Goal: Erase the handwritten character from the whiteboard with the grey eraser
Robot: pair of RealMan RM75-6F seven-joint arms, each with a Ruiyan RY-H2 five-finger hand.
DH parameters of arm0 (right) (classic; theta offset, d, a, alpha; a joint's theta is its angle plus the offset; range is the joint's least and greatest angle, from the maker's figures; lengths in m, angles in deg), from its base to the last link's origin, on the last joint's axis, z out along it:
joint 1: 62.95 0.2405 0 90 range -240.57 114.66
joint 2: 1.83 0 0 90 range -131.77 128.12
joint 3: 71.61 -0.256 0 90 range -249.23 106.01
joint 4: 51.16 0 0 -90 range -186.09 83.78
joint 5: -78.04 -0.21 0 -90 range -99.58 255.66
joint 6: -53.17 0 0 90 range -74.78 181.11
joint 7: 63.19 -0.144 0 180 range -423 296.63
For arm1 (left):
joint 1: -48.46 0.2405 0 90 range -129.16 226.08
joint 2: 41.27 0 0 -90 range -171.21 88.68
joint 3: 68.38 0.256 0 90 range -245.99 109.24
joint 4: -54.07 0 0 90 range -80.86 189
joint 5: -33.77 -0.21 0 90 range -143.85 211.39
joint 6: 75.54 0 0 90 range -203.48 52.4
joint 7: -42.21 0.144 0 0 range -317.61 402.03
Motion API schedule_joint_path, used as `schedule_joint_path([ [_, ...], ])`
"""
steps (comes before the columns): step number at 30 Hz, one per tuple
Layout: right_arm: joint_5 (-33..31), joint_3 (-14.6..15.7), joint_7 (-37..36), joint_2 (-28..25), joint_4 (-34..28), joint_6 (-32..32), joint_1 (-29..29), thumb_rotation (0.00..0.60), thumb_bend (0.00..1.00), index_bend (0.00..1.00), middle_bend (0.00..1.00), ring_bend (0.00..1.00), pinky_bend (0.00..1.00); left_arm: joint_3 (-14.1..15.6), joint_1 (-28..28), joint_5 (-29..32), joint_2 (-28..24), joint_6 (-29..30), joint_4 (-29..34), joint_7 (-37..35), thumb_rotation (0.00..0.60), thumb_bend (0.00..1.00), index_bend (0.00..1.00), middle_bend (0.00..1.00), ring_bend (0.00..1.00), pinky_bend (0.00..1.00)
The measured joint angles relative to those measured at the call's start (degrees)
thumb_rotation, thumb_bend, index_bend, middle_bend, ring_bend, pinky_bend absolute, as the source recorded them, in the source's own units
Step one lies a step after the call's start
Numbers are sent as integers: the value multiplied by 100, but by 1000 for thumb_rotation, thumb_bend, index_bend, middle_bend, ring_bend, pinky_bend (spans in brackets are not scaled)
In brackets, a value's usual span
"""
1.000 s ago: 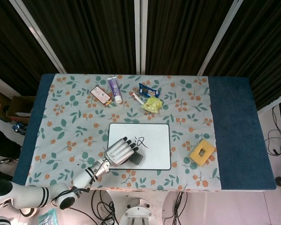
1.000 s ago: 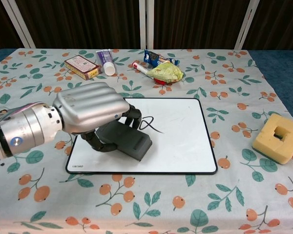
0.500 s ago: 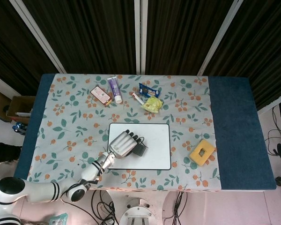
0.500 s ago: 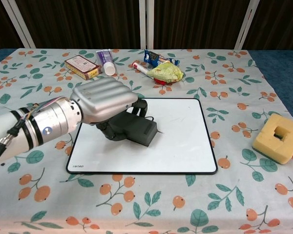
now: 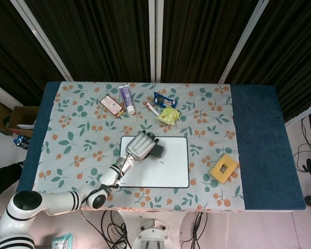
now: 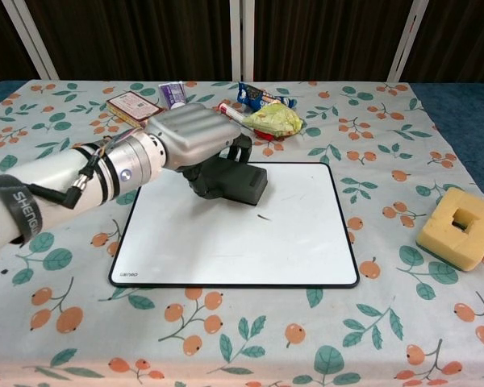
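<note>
The whiteboard (image 6: pixel 290 242) (image 5: pixel 171 171) lies at the table's front centre. My left hand (image 6: pixel 189 137) (image 5: pixel 140 145) grips the grey eraser (image 6: pixel 242 184) (image 5: pixel 157 151) and presses it on the board's far part. Only a small dark ink mark (image 6: pixel 263 216) (image 5: pixel 161 162) shows near the board's middle; the board's other bare parts look white. What lies under the hand and eraser is hidden. My right hand is in neither view.
A yellow sponge block (image 6: pixel 460 229) (image 5: pixel 223 168) sits right of the board. Behind the board lie a yellow-green packet (image 6: pixel 276 119), a blue wrapper (image 6: pixel 258 95), a white tube (image 6: pixel 174 100) and a small box (image 6: pixel 134 110).
My left hand has pushed the eraser from the board's near left up to its far edge, across the written character. The character is wiped away, leaving one small mark.
</note>
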Motion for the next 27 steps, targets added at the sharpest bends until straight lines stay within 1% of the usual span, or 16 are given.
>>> schedule_joint_path([
  [5,0,9,28,-14,-42,20,-2,600,253,0,0,0,0,-167,-191,293,131,-73,-230,41,600,352,581,586,471,424],
  [9,-8,7,31,-19,-45,30,-3,600,254,0,0,0,0,-144,-263,322,153,-82,-180,54,600,352,586,591,477,425],
  [15,-18,4,10,-40,-51,33,-13,600,254,0,0,0,0,65,-238,159,93,-9,168,-9,600,354,587,592,479,421],
  [18,-32,12,-3,-28,-30,54,-21,600,254,0,0,0,0,206,-212,-30,42,73,447,-43,600,355,591,596,482,421],
  [22,-44,21,-41,-15,-25,84,-22,600,254,0,0,0,0,465,-181,-262,-35,137,817,-24,600,356,596,600,485,423],
  [27,-46,25,-38,0,-2,87,-26,600,256,0,0,0,0,693,-148,-266,-226,55,1248,92,600,357,595,600,486,424],
])
